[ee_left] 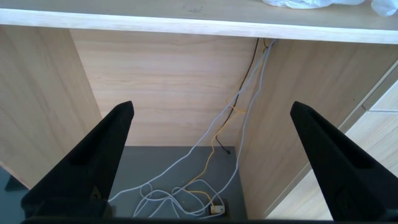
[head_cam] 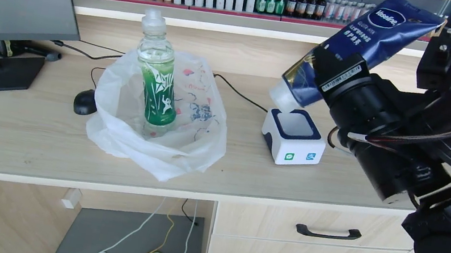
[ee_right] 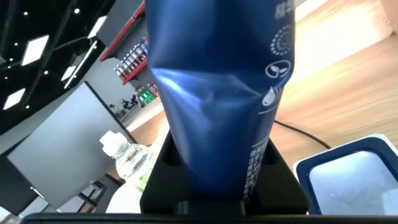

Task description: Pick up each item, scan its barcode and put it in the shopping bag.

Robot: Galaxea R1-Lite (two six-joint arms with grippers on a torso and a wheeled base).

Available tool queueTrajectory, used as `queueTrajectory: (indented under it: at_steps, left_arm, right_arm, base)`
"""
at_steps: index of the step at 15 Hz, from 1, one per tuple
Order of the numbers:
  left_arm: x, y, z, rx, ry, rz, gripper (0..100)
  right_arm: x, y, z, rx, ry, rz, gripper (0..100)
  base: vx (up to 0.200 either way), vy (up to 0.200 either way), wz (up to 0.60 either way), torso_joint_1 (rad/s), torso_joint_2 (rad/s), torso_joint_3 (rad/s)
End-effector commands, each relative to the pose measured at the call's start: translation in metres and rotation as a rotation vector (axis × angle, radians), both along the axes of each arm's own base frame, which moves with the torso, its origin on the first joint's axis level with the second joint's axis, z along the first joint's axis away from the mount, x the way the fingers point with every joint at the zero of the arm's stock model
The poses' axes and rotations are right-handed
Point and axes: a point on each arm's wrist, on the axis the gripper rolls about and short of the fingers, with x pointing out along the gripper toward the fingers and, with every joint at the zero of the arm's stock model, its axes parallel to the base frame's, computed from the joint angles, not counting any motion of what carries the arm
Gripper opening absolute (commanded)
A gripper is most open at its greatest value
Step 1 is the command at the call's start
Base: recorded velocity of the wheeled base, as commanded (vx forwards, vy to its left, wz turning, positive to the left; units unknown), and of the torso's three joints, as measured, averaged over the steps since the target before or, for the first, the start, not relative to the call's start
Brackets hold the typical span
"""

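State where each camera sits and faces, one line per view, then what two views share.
Head view: on the head, facing forward and down at the light wooden counter; right gripper holding the dark blue squeeze tube.
Left wrist view: below the counter edge, facing the tangled cables underneath; left gripper open, black fingers showing.
Right wrist view: behind the tube in its gripper, facing the white-and-blue scanner box and clear green-labelled bottle.
Shared: head and right wrist views both show tube, scanner and bottle.
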Motion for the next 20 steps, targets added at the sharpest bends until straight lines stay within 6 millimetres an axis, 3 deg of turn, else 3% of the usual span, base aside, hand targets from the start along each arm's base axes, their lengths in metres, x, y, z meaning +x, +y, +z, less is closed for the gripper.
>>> queueTrajectory:
  at_steps: [1, 2, 4, 6, 7, 10, 13, 17, 20]
  left_arm:
    - [0.000, 0.000, 0.000, 0.000, 0.000, 0.000, 100]
    - [0.000, 0.000, 0.000, 0.000, 0.000, -0.002, 100]
    - [0.000, 0.000, 0.000, 0.003, 0.000, -0.002, 100]
    - [0.000, 0.000, 0.000, 0.003, 0.000, 0.000, 100]
    - [0.000, 0.000, 0.000, 0.004, 0.000, -0.002, 100]
    - [0.000, 0.000, 0.000, 0.004, 0.000, -0.002, 100]
    - [0.000, 0.000, 0.000, 0.003, 0.000, -0.002, 100]
    - [0.000, 0.000, 0.000, 0.000, 0.000, 0.000, 100]
    - [0.000, 0.000, 0.000, -0.002, 0.001, 0.000, 100]
  right_arm:
    - [-0.013, 0.000, 0.005, -0.019, -0.029, 0.002, 0]
    - [-0.014, 0.001, 0.005, -0.037, -0.039, -0.003, 0]
    - [-0.015, 0.000, -0.009, -0.234, -0.098, -0.092, 0]
    - [-0.010, 0.004, -0.018, -0.277, -0.159, -0.135, 0]
    - [-0.008, -0.002, -0.036, -0.298, -0.197, -0.171, 0]
    - [0.003, -0.016, -0.040, -0.484, -0.303, -0.150, 0]
    - [0.018, -0.024, -0.051, -0.494, -0.264, -0.167, 0]
    - [0.032, -0.014, -0.058, -0.480, -0.253, -0.152, 0]
    - [0.034, -0.012, -0.057, -0.470, -0.258, -0.150, 0]
  base:
    - [0.000, 0.000, 0.00, 0.000, 0.00, 0.000]
    - [0.000, 0.000, 0.00, 0.000, 0.00, 0.000]
    - [0.000, 0.000, 0.00, 0.000, 0.00, 0.000]
    - [0.000, 0.000, 0.00, 0.000, 0.00, 0.000]
    - [0.000, 0.000, 0.00, 0.000, 0.00, 0.000]
    - [0.000, 0.000, 0.00, 0.000, 0.00, 0.000]
    - [0.000, 0.000, 0.00, 0.000, 0.00, 0.000]
    - [0.000, 0.000, 0.00, 0.000, 0.00, 0.000]
    - [0.000, 0.200, 0.00, 0.001, 0.01, -0.001]
